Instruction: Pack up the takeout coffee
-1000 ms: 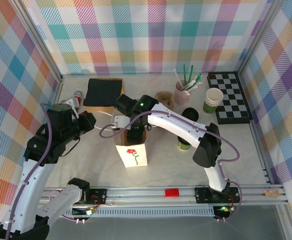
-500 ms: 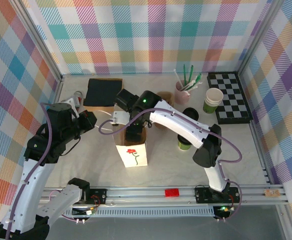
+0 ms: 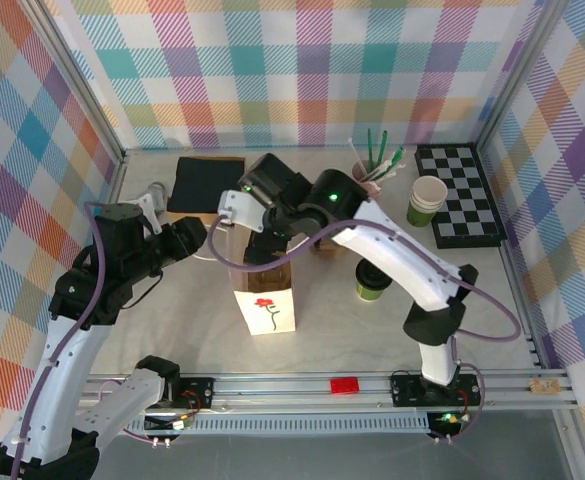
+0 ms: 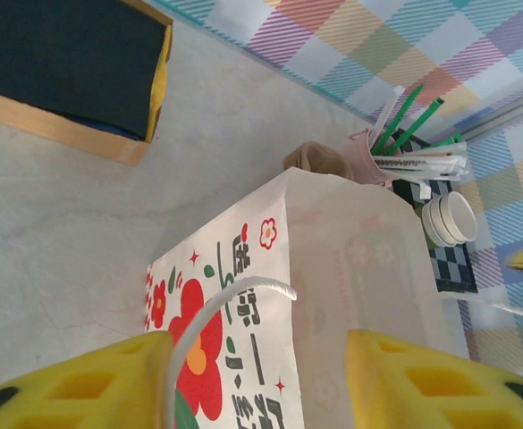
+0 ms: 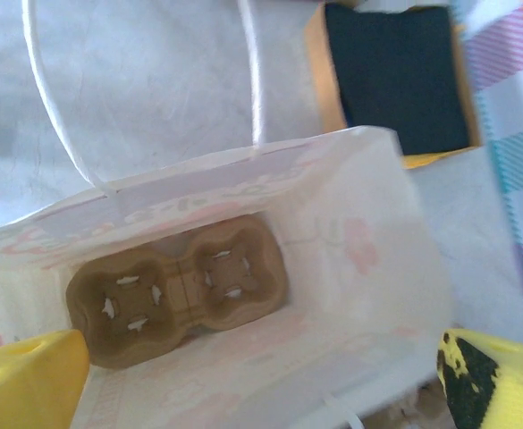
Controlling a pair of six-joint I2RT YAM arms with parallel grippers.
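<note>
grey table [image 3: 332, 330] | tall white paper bag with red flower print [image 3: 265, 308] upright mid-table, mouth open | right gripper [image 5: 261, 380] above the mouth, fingers spread wide, empty | left gripper [image 4: 257, 357] half open, white cord handle [image 4: 209, 326] between its fingers | brown cardboard cup carrier [image 5: 176, 290] on bag floor | green-sided paper coffee cup with black lid [image 3: 371, 284] on table right of bag, apart from it

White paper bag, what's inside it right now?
A brown two-cup cardboard carrier lies on the floor of the white paper bag, both wells empty. Anything under the carrier is covered.
</note>
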